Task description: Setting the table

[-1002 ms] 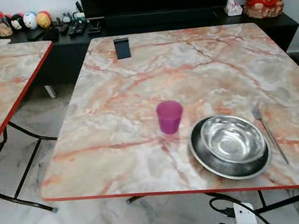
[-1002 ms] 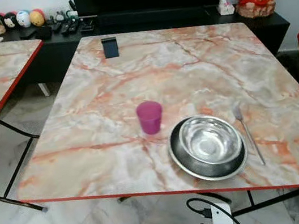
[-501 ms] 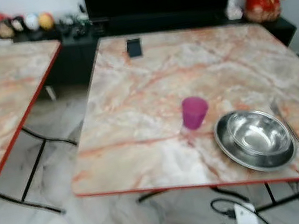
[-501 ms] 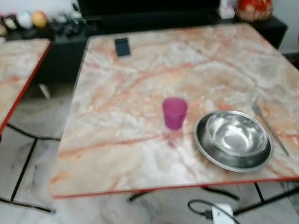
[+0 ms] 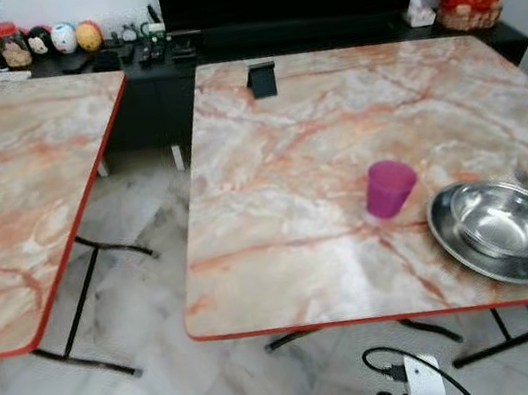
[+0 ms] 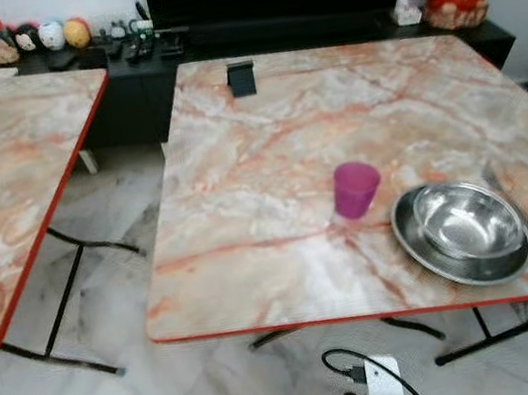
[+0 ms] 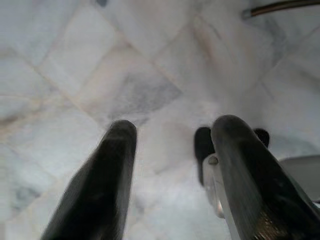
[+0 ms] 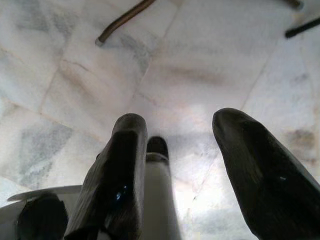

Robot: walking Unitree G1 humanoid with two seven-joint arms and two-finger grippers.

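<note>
1. Step in hand: judged from the layout, one place setting is already laid on the square marble-patterned bench with the red edge [image 5: 285, 204]. A round stainless-steel bowl [image 5: 507, 221] sits inside a shallow round steel plate [image 5: 454, 245] near the front right corner. A translucent magenta plastic cup [image 5: 388, 188] stands upright just beside the plate, on its left. A slim metal fork [image 6: 520, 210] lies flat on the bench just right of the plate.

2. Other items: a small dark rectangular stand [image 5: 262, 79] rests near the far edge of the same bench. A second marble-patterned bench [image 5: 9, 189] stands to the left, apart from the first, with white marble floor tiles [image 5: 136, 280] between them. A metal item lies on its top, at the left edge of the view, too small to identify.

3. Next move: the view takes in the second bench, so the likely requirement is to locate further tableware or a second setting position. Neither hand carries anything, so a pickup must come first.

4. Left arm pose: the arm hangs idle. The left hand [image 7: 172, 150] points down at the floor, its two black fingers apart and holding nothing.

5. Right arm pose: the arm hangs idle. The right hand [image 8: 180, 145] points down at the floor, fingers apart, holding nothing.
</note>
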